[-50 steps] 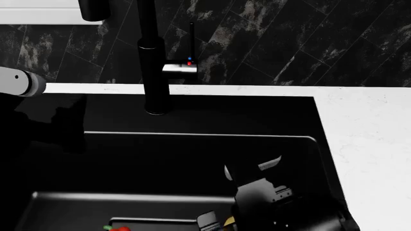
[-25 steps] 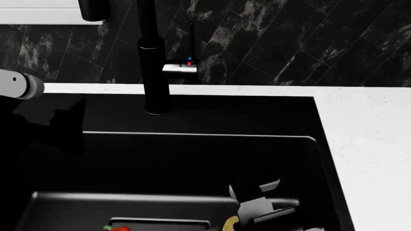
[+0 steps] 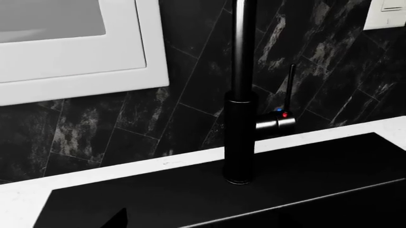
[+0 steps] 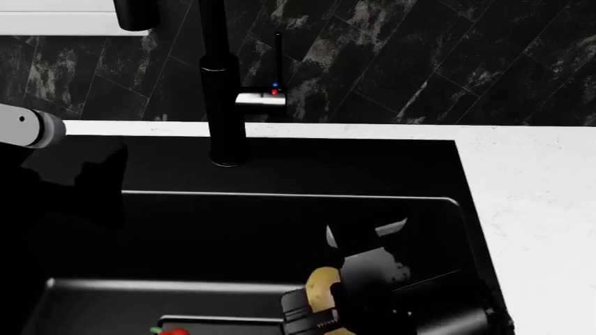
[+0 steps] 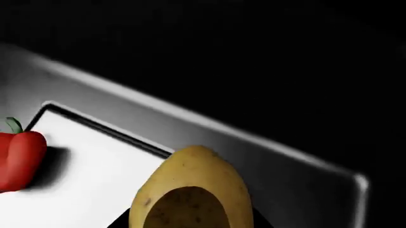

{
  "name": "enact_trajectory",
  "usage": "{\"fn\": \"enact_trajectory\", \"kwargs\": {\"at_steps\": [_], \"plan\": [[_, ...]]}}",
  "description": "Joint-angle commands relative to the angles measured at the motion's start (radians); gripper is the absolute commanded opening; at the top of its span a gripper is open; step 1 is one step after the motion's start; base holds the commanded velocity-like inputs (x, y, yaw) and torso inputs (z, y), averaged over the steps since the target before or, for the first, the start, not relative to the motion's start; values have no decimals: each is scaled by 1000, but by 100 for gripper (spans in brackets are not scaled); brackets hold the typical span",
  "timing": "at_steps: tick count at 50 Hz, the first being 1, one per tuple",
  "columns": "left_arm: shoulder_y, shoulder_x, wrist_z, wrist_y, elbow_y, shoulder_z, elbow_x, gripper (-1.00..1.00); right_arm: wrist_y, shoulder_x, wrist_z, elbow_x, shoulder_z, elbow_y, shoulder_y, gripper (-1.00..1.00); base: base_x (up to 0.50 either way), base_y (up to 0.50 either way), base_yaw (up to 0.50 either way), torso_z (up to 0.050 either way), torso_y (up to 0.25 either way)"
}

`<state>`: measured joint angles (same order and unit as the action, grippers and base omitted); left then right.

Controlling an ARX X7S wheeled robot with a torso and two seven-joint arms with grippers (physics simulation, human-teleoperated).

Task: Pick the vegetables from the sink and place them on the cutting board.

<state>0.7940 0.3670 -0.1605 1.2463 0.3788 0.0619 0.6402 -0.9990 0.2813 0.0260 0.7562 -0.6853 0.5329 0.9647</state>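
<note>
Since lifted, potato in right claw

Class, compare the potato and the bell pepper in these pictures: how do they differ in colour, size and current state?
The potato is yellow-brown and speckled; the bell pepper is glossy red with a green stem. The potato looks larger. The potato is raised in the right hand, while the pepper rests on the sink floor's drain panel. Both are within the sink.
</note>
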Motion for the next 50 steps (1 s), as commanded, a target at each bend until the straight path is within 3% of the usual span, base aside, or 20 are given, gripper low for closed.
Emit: {"fn": "enact_trajectory", "kwargs": {"at_steps": [1,7,14,26,31,42,50], "plan": [[-1,0,-10,6,10,-2,8,100,-192,99,166,151,145,-443,-12,-100,0,0,0,0,0],[-24,-13,-37,94,88,-42,66,100,-325,133,359,343,366,-693,27,-100,0,0,0,0,0],[-73,-30,-57,207,191,-82,152,100,-381,148,473,432,486,-757,108,-100,0,0,0,0,0],[-111,-71,-73,228,177,-21,188,100,-386,179,543,480,573,-783,212,-100,0,0,0,0,0],[-132,-59,-42,150,91,47,141,100,-392,190,565,505,593,-801,222,-100,0,0,0,0,0],[-206,-35,-31,141,37,136,121,100,-404,204,601,556,606,-834,199,-100,0,0,0,0,0],[-264,-32,-31,120,5,123,123,100,-396,210,612,570,604,-838,190,-100,0,0,0,0,0]]}}
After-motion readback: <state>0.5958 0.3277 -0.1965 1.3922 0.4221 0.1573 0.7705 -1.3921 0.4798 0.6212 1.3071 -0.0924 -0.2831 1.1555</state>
